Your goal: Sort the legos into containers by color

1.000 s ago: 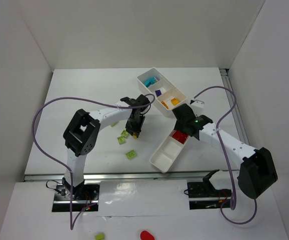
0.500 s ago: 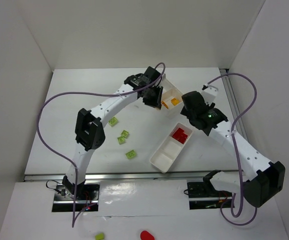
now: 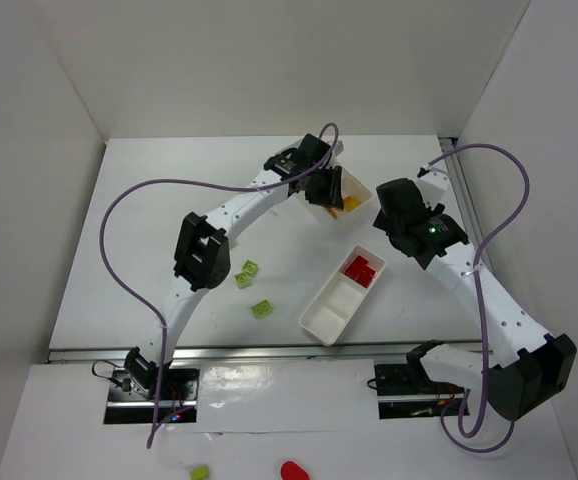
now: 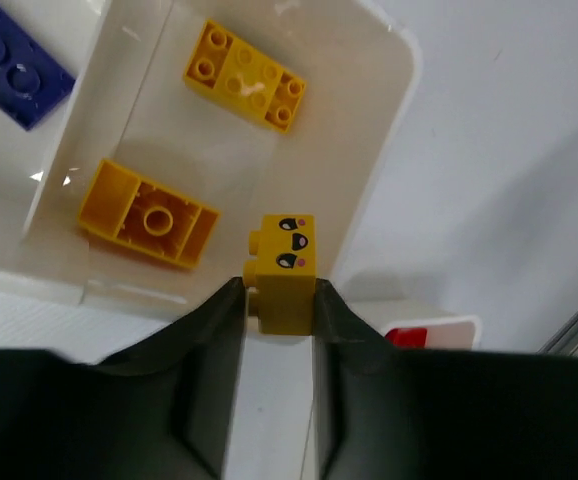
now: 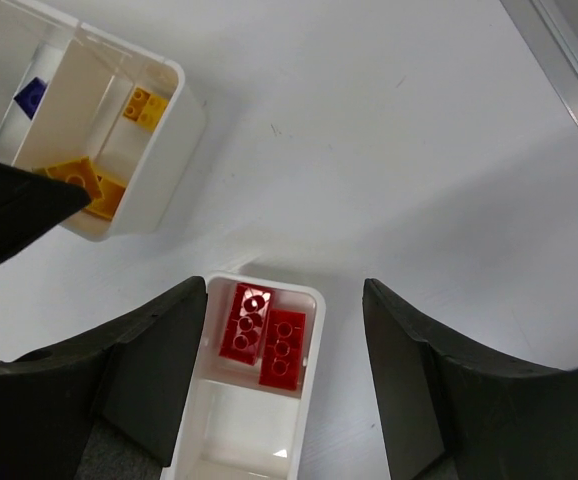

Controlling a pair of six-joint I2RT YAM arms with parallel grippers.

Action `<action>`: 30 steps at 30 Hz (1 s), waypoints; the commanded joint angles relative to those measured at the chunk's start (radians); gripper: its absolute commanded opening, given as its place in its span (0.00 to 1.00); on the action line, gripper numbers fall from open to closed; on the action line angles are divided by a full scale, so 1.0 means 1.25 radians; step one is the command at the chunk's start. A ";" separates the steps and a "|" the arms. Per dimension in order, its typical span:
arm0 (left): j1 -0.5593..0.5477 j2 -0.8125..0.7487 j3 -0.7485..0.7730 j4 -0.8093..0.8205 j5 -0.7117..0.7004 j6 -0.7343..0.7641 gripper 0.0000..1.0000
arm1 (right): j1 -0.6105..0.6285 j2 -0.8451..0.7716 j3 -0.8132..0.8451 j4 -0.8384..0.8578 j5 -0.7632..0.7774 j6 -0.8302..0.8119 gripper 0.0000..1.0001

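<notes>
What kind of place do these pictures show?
Probably a lab robot test cell: plain white walls box in a table, the cabled left arm and right arm are bolted at its near edge, with toy bricks and divided trays on it.

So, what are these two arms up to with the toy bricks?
They are sorting bricks by colour into white trays. The left pincer grips a yellow brick with a face at the edge of the far tray, by the section where two yellow bricks lie. The right pincer is open over the near tray, which holds two red bricks. Loose green bricks lie on the table.
</notes>
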 commanded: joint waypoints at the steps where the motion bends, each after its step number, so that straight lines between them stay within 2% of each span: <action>1: 0.006 0.010 0.045 0.090 0.025 -0.035 0.47 | -0.006 -0.017 0.034 -0.021 -0.006 -0.010 0.71; 3: 0.006 0.003 0.023 0.106 0.017 -0.035 0.67 | -0.006 -0.017 0.034 -0.021 -0.014 -0.010 0.71; 4: 0.006 -0.005 0.023 0.106 0.017 -0.035 0.83 | -0.006 -0.017 0.034 -0.021 -0.014 -0.010 0.71; 6: 0.006 -0.005 0.023 0.106 0.027 -0.035 0.91 | -0.006 -0.017 0.034 -0.021 -0.031 -0.017 0.71; 11: 0.022 -0.111 -0.050 0.097 0.028 -0.051 0.93 | -0.006 -0.017 0.006 0.047 -0.133 -0.080 0.71; 14: 0.043 -0.237 -0.160 0.074 -0.047 -0.031 0.95 | 0.014 -0.010 -0.030 0.132 -0.252 -0.137 0.73; 15: 0.065 -0.267 -0.189 0.065 -0.085 -0.031 0.97 | 0.037 0.000 -0.038 0.159 -0.330 -0.169 0.75; 18: 0.136 -0.374 -0.298 0.024 -0.121 -0.031 0.97 | 0.119 0.043 -0.053 0.261 -0.423 -0.198 0.83; 24: 0.259 -0.542 -0.493 -0.035 -0.202 -0.022 0.98 | 0.315 0.251 0.017 0.304 -0.498 -0.282 0.88; 27: 0.317 -0.593 -0.568 -0.035 -0.222 -0.015 0.98 | 0.360 0.342 0.053 0.304 -0.553 -0.324 0.92; 30: 0.365 -0.638 -0.622 -0.043 -0.232 -0.015 1.00 | 0.415 0.427 0.095 0.281 -0.543 -0.335 0.96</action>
